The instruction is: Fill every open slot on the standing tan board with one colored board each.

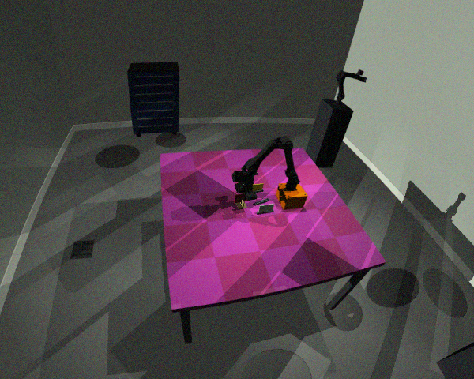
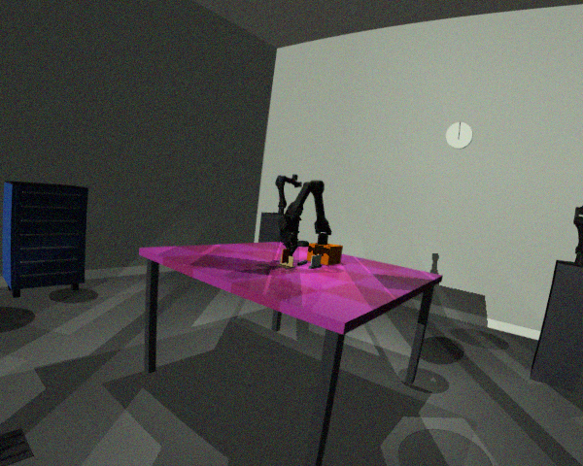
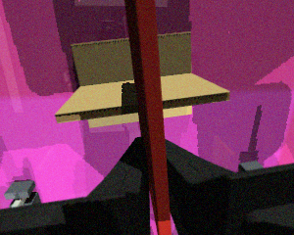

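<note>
My hand (image 1: 250, 196) (image 2: 290, 250) (image 3: 147, 143) grips the thin red board (image 3: 149, 108), its long axis running top to bottom mid-frame, crosswise to the tan board (image 1: 240, 204) (image 2: 287, 259) (image 3: 186, 87).

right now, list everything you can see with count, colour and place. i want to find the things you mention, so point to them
table (image 1: 237, 240) (image 2: 301, 301): one, pink and magenta, mid-room
held board (image 3: 149, 98): one, red, crosswise over the tan board
tan board (image 3: 186, 87): one, tan, under the held board
yellow board (image 1: 257, 187): one, yellow, beyond the gripper in the top view
pale board (image 1: 265, 208): one, grey-white, near the orange base
drawer cabinet (image 1: 154, 98) (image 2: 48, 235): one, blue, on the floor
wall clock (image 2: 459, 134): one, white, on the wall
orange base (image 1: 294, 200) (image 2: 331, 253): one, orange, under the arm
gripper (image 3: 147, 143): one, black, shut on the held board
</note>
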`<state>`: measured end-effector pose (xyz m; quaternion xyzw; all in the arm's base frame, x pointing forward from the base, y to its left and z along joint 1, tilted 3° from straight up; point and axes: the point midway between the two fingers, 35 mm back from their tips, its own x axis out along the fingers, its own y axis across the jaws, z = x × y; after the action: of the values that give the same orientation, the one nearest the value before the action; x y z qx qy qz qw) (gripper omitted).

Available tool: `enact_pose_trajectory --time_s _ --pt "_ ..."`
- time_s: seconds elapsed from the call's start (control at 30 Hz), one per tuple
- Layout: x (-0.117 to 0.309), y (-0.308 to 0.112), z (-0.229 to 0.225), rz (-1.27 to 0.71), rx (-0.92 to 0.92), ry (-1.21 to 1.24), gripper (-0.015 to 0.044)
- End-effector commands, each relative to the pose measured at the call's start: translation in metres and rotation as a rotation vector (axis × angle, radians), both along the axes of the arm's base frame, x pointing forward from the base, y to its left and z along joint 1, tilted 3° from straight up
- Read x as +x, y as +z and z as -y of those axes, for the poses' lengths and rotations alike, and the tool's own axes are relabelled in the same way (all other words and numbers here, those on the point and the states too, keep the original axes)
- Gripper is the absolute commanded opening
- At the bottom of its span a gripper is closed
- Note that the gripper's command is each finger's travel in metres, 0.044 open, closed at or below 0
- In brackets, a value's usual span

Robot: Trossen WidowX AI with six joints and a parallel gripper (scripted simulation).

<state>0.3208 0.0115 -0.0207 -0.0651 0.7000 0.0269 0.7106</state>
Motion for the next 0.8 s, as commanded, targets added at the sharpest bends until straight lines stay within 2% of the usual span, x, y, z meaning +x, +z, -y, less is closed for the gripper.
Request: enact_pose_trajectory --time_s 0.0,0.03,0.23,0.57,0.7,0.77 --pt "0.000 0.000 0.000 0.001 0.000 0.000 0.0000" --pt "0.000 0.000 0.000 0.001 0.000 0.000 0.0000" --pt "0.000 0.000 0.000 0.001 0.000 0.000 0.0157" --pt "0.001 0.004 0.000 0.001 0.000 0.000 0.0163" --pt "-0.001 0.073 -0.004 0.002 0.000 0.005 0.0163" --pt "-0.001 0.077 -0.004 0.002 0.000 0.005 0.0163"
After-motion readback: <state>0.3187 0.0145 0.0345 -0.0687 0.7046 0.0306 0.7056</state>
